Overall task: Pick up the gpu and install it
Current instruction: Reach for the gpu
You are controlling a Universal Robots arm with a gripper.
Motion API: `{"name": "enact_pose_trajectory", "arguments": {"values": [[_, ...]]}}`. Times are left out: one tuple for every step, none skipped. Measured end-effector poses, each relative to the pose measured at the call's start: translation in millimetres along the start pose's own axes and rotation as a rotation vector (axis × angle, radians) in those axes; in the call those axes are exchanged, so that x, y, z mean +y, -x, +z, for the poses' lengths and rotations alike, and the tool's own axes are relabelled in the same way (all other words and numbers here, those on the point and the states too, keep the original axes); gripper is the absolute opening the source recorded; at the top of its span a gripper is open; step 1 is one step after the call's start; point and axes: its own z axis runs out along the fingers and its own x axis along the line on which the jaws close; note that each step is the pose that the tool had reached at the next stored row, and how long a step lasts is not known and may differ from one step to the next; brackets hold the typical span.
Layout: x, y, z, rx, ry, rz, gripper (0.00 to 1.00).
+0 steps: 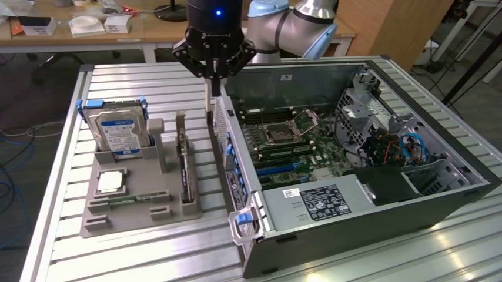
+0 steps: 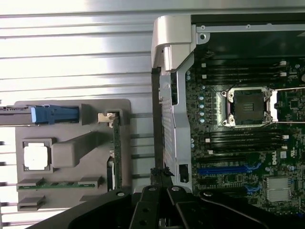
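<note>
The gpu (image 1: 185,161) stands on its long edge in a slot of the grey tray (image 1: 126,220), a thin dark card with a green board edge. In the wrist view the gpu (image 2: 116,152) shows as a narrow green strip with its silver bracket at one end. My gripper (image 1: 210,117) hangs at the top edge of the open computer case's rear wall, to the right of the card and apart from it. The gripper (image 2: 160,172) is shut and holds nothing.
On the tray also stand a silver hard drive (image 1: 117,130) with a blue clip, a CPU (image 1: 110,181) and a memory stick (image 1: 129,198). The case lies open with its motherboard and blue slots (image 1: 278,169) exposed; its rear wall (image 1: 231,158) rises beside the tray.
</note>
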Motion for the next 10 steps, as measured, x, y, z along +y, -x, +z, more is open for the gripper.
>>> {"name": "enact_pose_trajectory", "arguments": {"values": [[-0.1, -0.8, 0.1, 0.0000, 0.0000, 0.000, 0.11], [-0.1, -1.7, 0.1, 0.0000, 0.0000, 0.000, 0.11], [-0.2, -2.5, 0.1, 0.0000, -0.0001, 0.000, 0.11], [-0.3, -3.3, 0.2, 0.0000, 0.0000, 0.000, 0.11], [-0.3, -4.1, 0.2, 0.0000, 0.0000, 0.000, 0.11], [-0.4, -4.8, 0.3, 0.0000, 0.0000, 0.000, 0.11], [-0.4, -5.5, 0.3, 0.0001, -0.0001, 0.000, 0.11], [-0.5, -6.1, 0.3, 0.0000, 0.0000, 0.000, 0.11], [-0.5, -6.7, 0.4, 0.0000, 0.0000, 0.000, 0.11], [-0.6, -7.4, 0.4, 0.0000, 0.0000, 0.000, 0.11]]}}
